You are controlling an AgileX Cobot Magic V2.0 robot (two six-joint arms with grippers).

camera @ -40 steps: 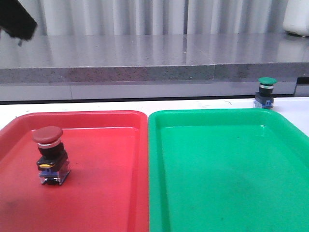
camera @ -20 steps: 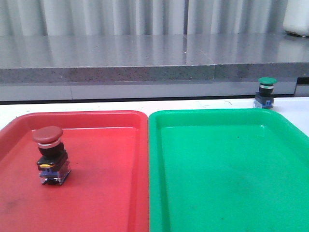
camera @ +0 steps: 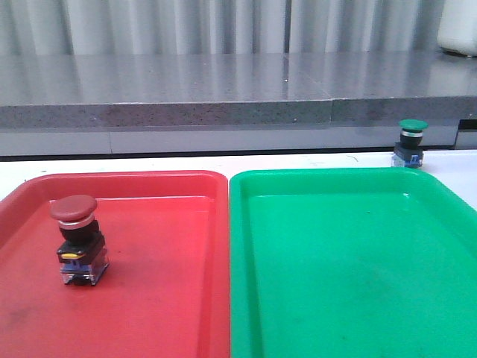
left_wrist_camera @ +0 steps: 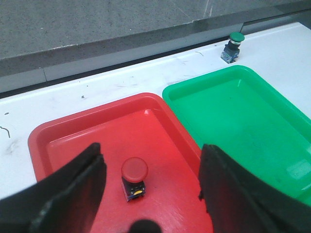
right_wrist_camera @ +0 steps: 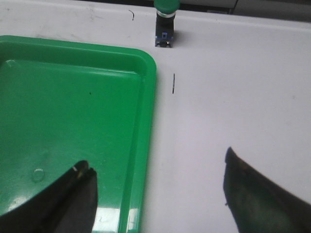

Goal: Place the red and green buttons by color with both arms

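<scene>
Red button sits in my red tray; green button waits on the bench, outside the green tray; both my fingers spread, empty.

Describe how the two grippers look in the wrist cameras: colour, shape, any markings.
Only the fingers show. The left gripper has two broad, matte black fingers with rounded, slightly scuffed edges. The right gripper has the same black, wedge-like fingers, with a small pale speck on one tip. No cables, labels or arm links are visible.
</scene>
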